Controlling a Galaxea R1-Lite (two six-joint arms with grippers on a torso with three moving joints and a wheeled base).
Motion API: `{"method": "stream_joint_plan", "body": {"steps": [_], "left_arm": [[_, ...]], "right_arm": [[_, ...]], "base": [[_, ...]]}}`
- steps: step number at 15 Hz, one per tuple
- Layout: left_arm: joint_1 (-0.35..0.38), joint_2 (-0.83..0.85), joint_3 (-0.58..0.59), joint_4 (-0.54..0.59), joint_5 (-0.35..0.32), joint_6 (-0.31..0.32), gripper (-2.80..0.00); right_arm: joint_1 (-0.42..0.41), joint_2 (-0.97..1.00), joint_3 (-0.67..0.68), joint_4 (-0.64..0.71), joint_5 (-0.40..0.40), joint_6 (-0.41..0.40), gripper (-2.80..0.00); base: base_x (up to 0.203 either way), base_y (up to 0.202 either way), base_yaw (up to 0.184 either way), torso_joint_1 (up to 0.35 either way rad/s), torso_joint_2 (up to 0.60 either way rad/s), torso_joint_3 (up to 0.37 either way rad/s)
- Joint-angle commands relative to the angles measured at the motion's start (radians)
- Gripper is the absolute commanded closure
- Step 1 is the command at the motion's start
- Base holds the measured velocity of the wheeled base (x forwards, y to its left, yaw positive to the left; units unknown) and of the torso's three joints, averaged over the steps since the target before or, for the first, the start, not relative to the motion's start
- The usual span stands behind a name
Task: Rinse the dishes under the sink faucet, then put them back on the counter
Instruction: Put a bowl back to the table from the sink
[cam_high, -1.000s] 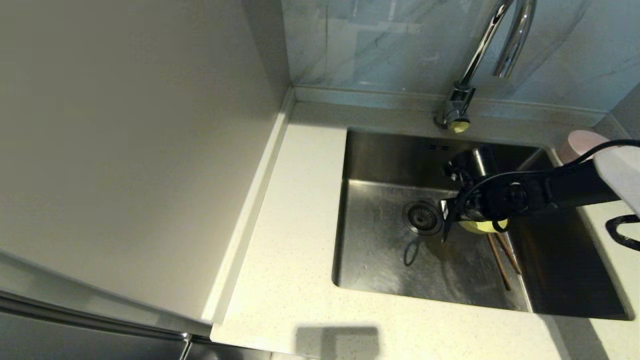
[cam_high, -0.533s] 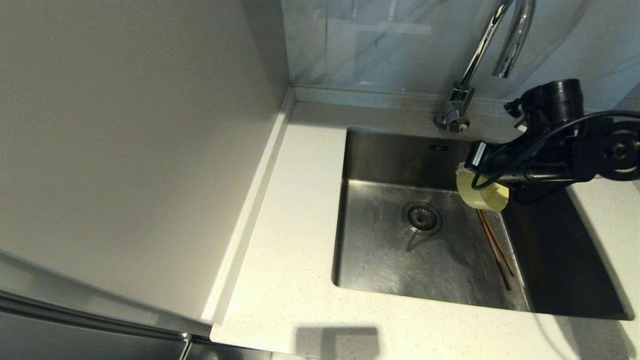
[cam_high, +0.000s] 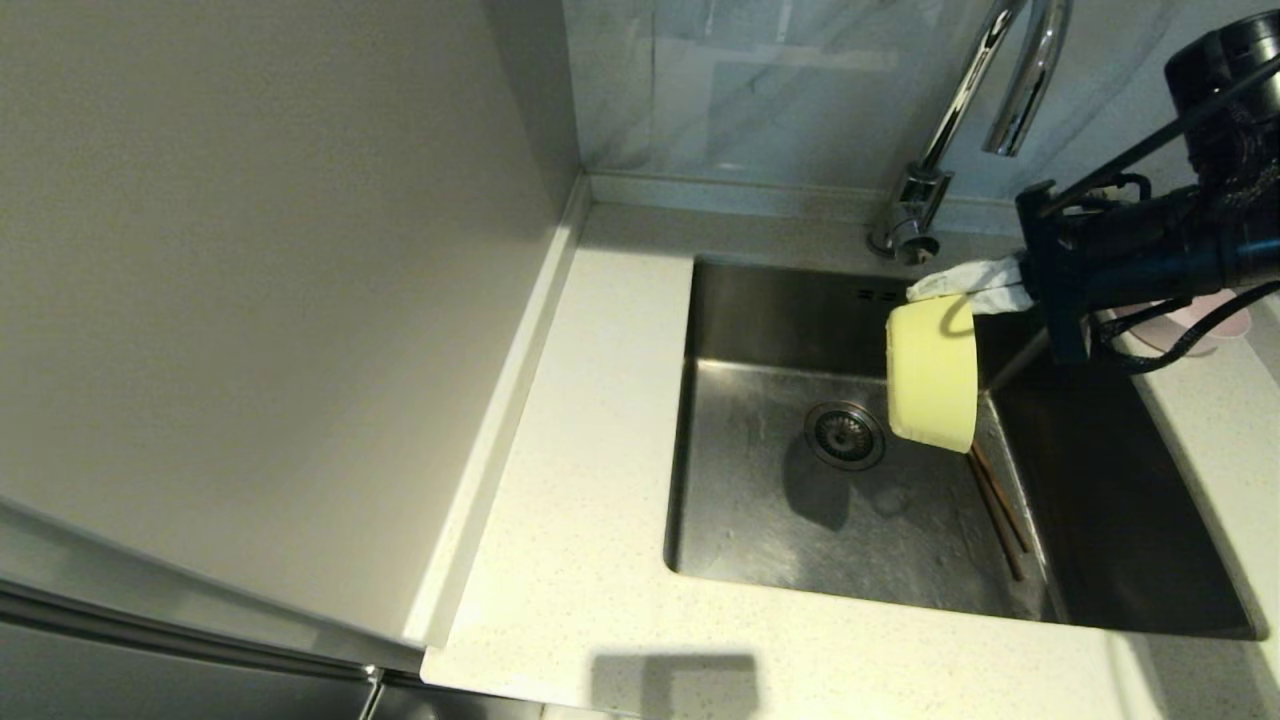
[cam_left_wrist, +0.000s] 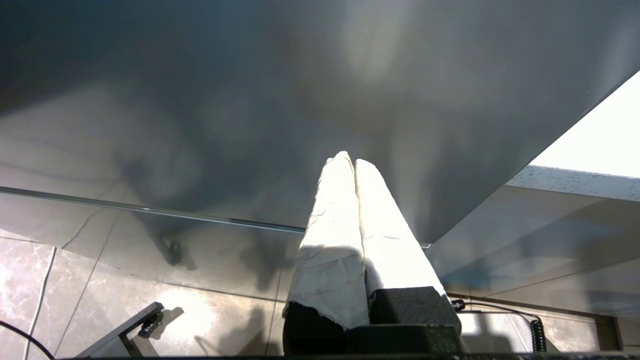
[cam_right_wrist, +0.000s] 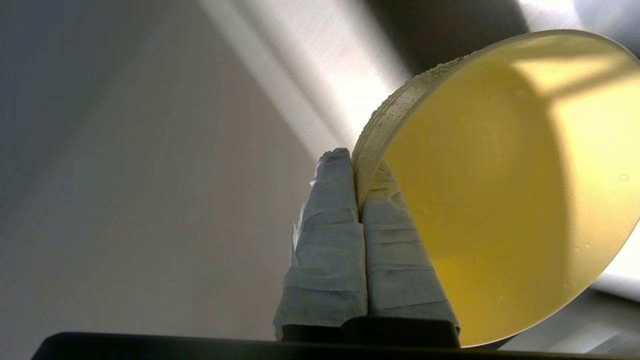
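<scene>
yellow-green bowl (cam_high: 932, 372) raised higher, chopsticks (cam_high: 996, 497) beneath

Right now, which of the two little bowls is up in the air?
The yellow-green bowl. The right gripper pinches its rim and holds it tipped on its side above the sink. The pink bowl sits on the counter behind the arm.
</scene>
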Motion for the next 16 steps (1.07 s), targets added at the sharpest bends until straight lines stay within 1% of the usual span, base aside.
{"method": "stream_joint_plan", "body": {"steps": [1,2,3,4,6,8,9,11,12,13,14,15,16], "left_arm": [[0.0,-0.003,0.0,0.0,0.0,-0.001,0.0],[0.0,-0.003,0.0,0.0,0.0,-0.001,0.0],[0.0,-0.003,0.0,0.0,0.0,-0.001,0.0],[0.0,-0.003,0.0,0.0,0.0,-0.001,0.0],[0.0,-0.003,0.0,0.0,0.0,-0.001,0.0],[0.0,-0.003,0.0,0.0,0.0,-0.001,0.0],[0.0,-0.003,0.0,0.0,0.0,-0.001,0.0],[0.0,-0.003,0.0,0.0,0.0,-0.001,0.0],[0.0,-0.003,0.0,0.0,0.0,-0.001,0.0],[0.0,-0.003,0.0,0.0,0.0,-0.001,0.0],[0.0,-0.003,0.0,0.0,0.0,-0.001,0.0],[0.0,-0.003,0.0,0.0,0.0,-0.001,0.0],[0.0,-0.003,0.0,0.0,0.0,-0.001,0.0]], "right_arm": [[0.002,-0.003,-0.039,0.012,0.197,0.2,0.0],[0.002,0.003,-0.04,0.014,0.274,0.257,0.0],[0.003,0.012,-0.043,0.014,0.333,0.325,0.0],[0.003,0.021,-0.042,0.015,0.376,0.367,0.0],[0.003,0.042,0.004,0.012,0.401,0.376,0.0],[0.001,0.046,-0.028,0.014,0.402,0.409,0.0],[0.0,0.052,-0.012,0.013,0.4,0.418,0.0],[-0.002,0.055,-0.032,0.011,0.393,0.411,0.0],[-0.013,0.052,-0.026,0.012,0.389,0.373,0.0],[-0.051,0.038,-0.013,0.024,0.388,0.308,0.0],[-0.091,0.019,0.006,0.056,0.387,0.22,0.0],[-0.131,0.003,0.031,0.104,0.384,0.095,0.0],[-0.167,-0.013,0.054,0.153,0.364,-0.073,0.0]], "base": [[0.0,0.0,0.0,0.0,0.0,0.0],[0.0,0.0,0.0,0.0,0.0,0.0],[0.0,0.0,0.0,0.0,0.0,0.0],[0.0,0.0,0.0,0.0,0.0,0.0],[0.0,0.0,0.0,0.0,0.0,0.0],[0.0,0.0,0.0,0.0,0.0,0.0],[0.0,0.0,0.0,0.0,0.0,0.0],[0.0,0.0,0.0,0.0,0.0,0.0],[0.0,0.0,0.0,0.0,0.0,0.0],[0.0,0.0,0.0,0.0,0.0,0.0],[0.0,0.0,0.0,0.0,0.0,0.0],[0.0,0.0,0.0,0.0,0.0,0.0],[0.0,0.0,0.0,0.0,0.0,0.0]]}}
